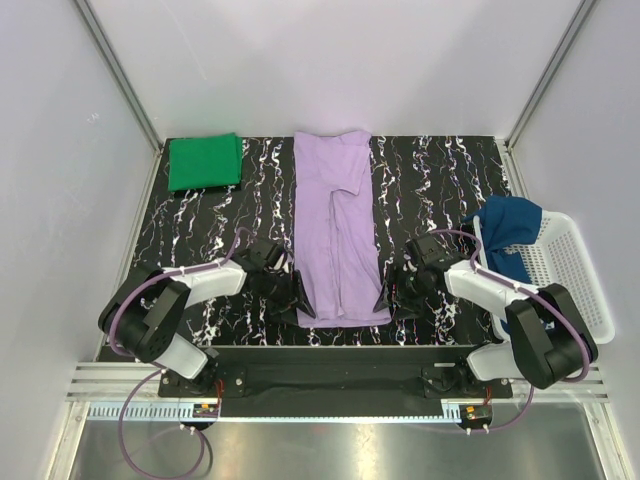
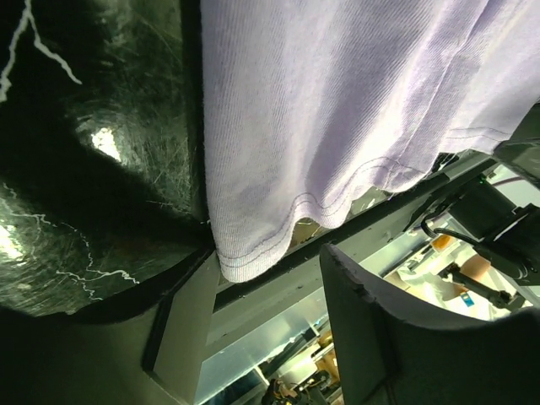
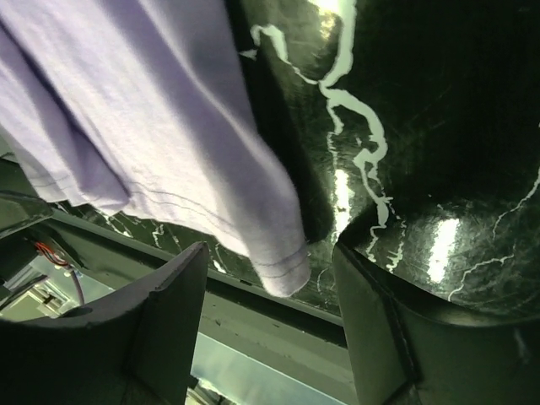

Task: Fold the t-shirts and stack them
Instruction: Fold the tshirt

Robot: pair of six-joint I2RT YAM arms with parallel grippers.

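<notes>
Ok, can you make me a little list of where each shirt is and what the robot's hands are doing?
purple shirt: lying long and narrow down the middle of the table
green shirt: folded, far left corner
blue shirt: hanging over the white basket edge, right side
left hand: open, around the purple shirt's near left corner
right hand: open, around its near right corner

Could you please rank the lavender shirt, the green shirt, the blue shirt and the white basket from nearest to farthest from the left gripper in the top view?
1. lavender shirt, centre, its near-left corner at the left gripper.
2. green shirt, folded, far left.
3. blue shirt, right side, hanging over the rim of the white basket.
4. white basket, at the far right.
</notes>
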